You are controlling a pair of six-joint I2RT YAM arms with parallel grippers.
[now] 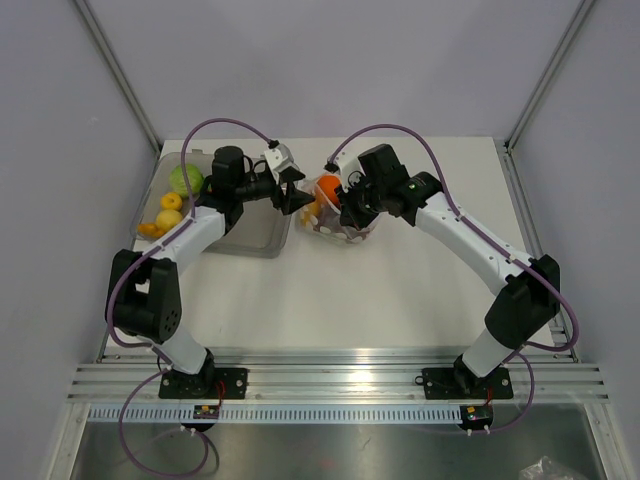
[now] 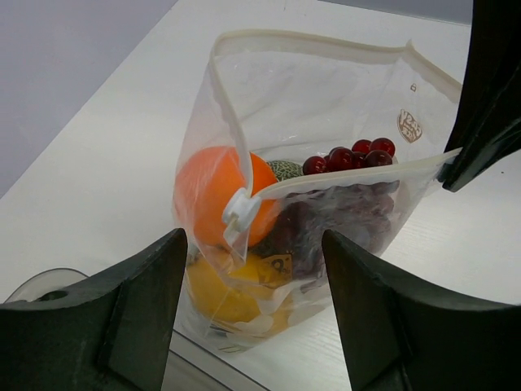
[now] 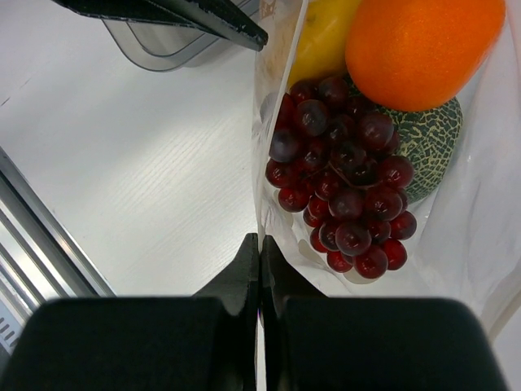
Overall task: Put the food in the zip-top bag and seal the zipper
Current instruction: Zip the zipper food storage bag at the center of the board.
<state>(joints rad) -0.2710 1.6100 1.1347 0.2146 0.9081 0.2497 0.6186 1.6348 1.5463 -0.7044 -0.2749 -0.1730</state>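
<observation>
my right claw (image 3: 260, 244) pinches the zip-top bag (image 2: 326, 90) edge shut tight so it stands up; my left claw (image 2: 254, 252) is open and empty.

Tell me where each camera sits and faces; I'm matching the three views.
Top external: above and behind the arm bases, looking down on the table; the left arm and right arm show whole, meeting at the zip-top bag.
Left wrist: on the left arm, looking between the open left jaws at the bag's mouth and zipper; a right jaw shows at right.
Right wrist: on the right arm, looking past the shut right jaws, pinching the bag's edge, at grapes and orange.
Shared: both wrist views show the bag, orange and grapes.
</observation>
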